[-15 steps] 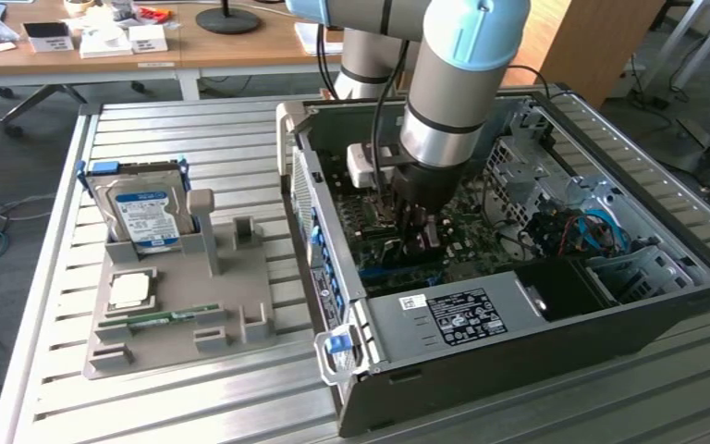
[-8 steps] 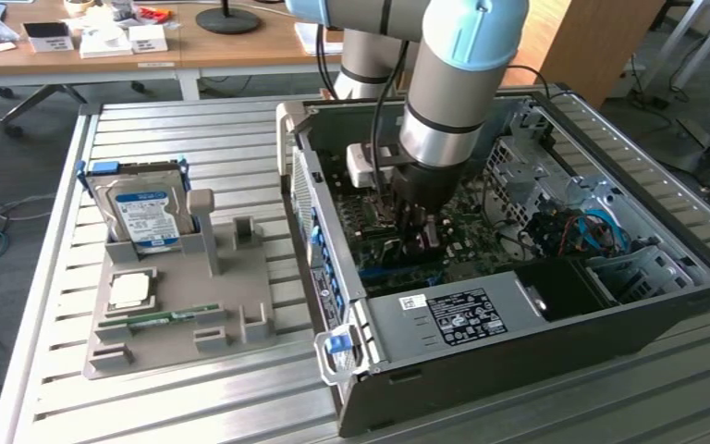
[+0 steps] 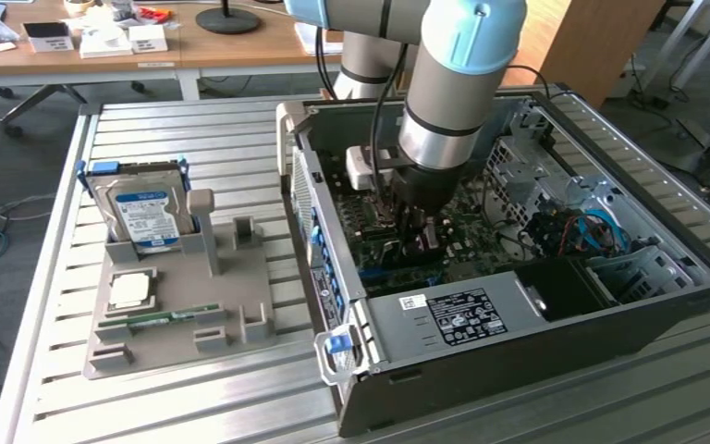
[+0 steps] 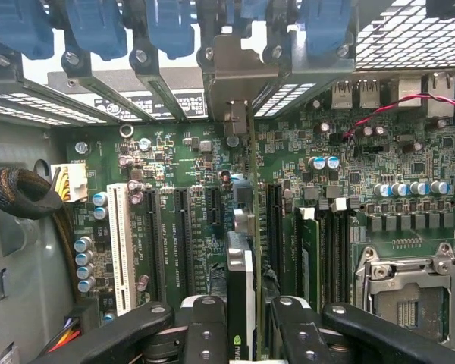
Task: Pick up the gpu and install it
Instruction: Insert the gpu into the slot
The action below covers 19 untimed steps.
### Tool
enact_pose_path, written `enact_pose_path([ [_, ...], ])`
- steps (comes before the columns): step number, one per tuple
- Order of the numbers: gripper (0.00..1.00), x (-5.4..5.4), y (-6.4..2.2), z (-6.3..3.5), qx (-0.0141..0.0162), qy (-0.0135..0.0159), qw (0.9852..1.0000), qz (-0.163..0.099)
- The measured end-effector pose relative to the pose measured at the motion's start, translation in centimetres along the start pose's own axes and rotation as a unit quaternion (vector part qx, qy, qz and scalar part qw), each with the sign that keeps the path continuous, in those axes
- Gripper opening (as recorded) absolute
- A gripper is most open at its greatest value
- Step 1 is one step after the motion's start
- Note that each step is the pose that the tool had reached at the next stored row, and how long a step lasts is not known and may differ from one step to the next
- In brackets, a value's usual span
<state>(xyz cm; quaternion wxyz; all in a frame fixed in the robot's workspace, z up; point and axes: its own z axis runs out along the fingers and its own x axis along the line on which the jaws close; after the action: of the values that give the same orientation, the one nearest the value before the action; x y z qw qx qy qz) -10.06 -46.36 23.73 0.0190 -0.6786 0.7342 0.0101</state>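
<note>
Open case point(image 3: 651, 305), gripper point(image 4: 246, 334) clamping gpu point(image 4: 243, 280), edge-on

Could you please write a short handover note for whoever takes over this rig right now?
Gripper: shut on the gpu, holding it edge-on between its fingers, low inside the open computer case.
Gpu: standing over the motherboard among the expansion slots, its metal bracket up at the rear slot openings. Whether it is fully seated cannot be told.
Done: gpu picked up and brought into the case.
Left: confirm seating, then release.
On the grey holder outside the case: hard drive, CPU, RAM stick.
</note>
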Motion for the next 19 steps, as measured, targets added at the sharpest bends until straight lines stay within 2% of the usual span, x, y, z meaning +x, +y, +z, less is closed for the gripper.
enact_pose_path([
  [16,0.28,0.02,0.34,0.04,0.0000,-0.0003,1.0000,0.001],
  [18,0.40,0.02,0.29,0.02,0.0000,-0.0001,1.0000,0.000],
  [19,0.40,0.02,0.29,0.01,0.0000,0.0000,1.0000,0.000],
])
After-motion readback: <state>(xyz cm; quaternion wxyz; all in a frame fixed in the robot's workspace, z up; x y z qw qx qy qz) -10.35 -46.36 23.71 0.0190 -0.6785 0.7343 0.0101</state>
